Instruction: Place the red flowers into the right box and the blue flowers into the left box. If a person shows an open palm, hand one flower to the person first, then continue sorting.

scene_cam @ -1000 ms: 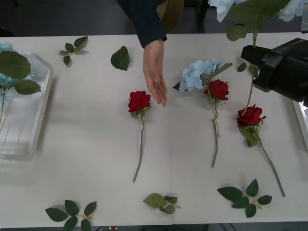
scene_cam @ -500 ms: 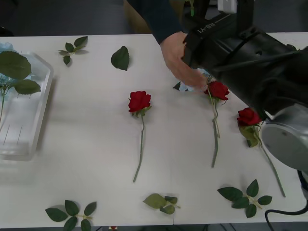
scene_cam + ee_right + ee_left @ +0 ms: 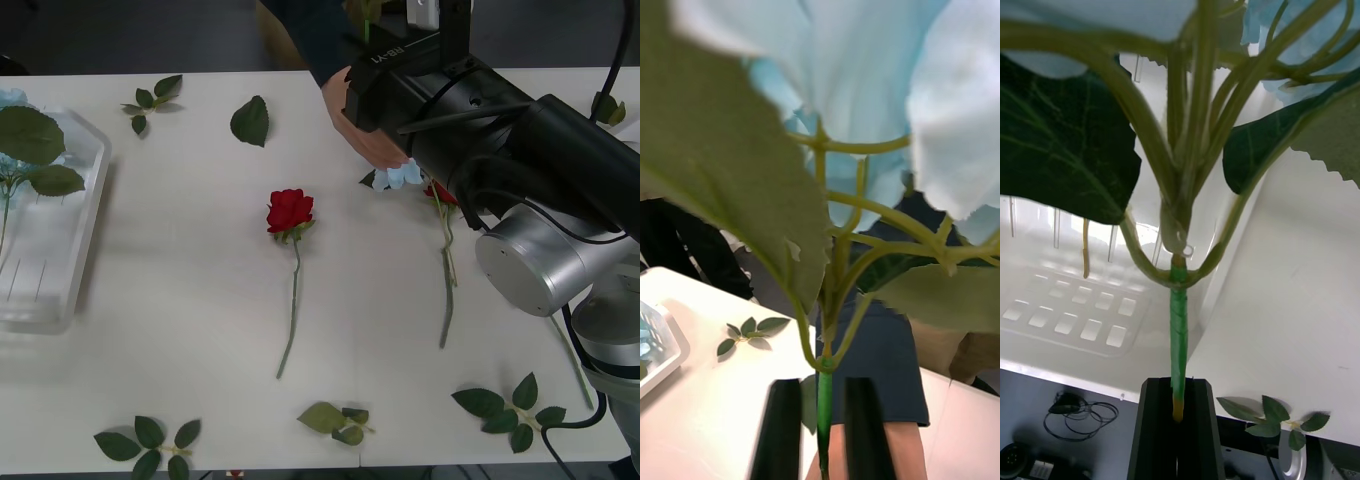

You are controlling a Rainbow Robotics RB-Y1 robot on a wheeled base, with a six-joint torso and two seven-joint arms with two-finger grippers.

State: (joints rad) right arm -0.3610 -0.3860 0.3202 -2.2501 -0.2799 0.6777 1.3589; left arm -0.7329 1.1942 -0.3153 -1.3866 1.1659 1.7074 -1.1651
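The right arm (image 3: 500,130) hides most of the person's hand (image 3: 355,130) at the white bench's (image 3: 180,280) far edge. The right gripper (image 3: 822,427) is opening around a blue flower stem (image 3: 824,405). The left gripper (image 3: 1174,427) clamps another blue flower's stem (image 3: 1178,337) above the left box (image 3: 1082,300).

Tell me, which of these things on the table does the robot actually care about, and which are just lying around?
Part of the job:
red flowers
blue flowers
left box
person's hand
right gripper and left gripper, the right opening around a stem of the blue flowers, the left shut on one

Just lying about:
loose leaf sprigs
single leaf
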